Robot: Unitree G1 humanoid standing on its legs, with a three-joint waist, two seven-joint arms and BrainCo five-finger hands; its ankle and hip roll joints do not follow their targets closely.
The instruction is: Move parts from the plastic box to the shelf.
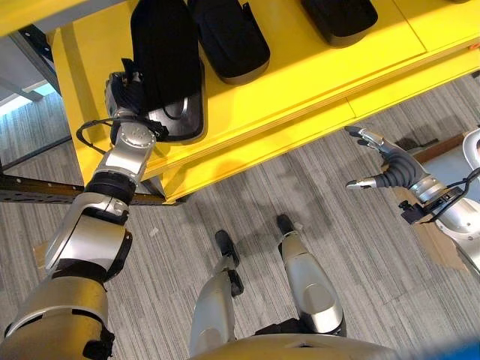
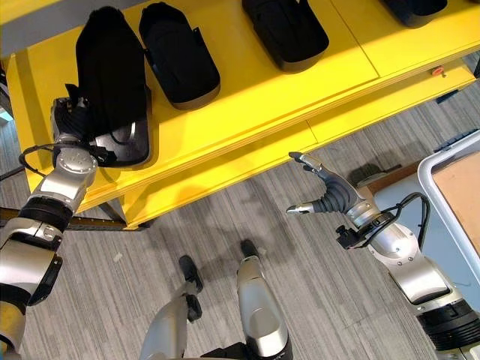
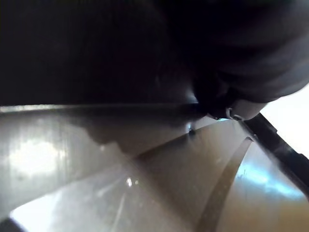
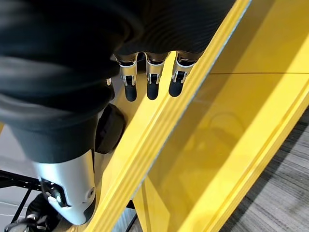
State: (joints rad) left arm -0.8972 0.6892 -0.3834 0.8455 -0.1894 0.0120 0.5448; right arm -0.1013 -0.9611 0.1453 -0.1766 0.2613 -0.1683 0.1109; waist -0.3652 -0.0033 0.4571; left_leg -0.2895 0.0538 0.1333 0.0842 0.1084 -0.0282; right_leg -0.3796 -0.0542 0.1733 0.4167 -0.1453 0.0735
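While the left hand (image 2: 69, 112) meets a black part (image 2: 112, 82) on the yellow shelf (image 2: 262, 90), fingers seemingly hidden, the right hand (image 2: 330, 196) hangs spread.

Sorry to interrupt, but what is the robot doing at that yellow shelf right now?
It is loading black parts onto the yellow shelf. The left hand is up against the end part at the shelf's left end; whether its fingers grip it cannot be seen. More black parts already lie in a row beside it. The right hand hangs open over the floor in front of the shelf, holding nothing.
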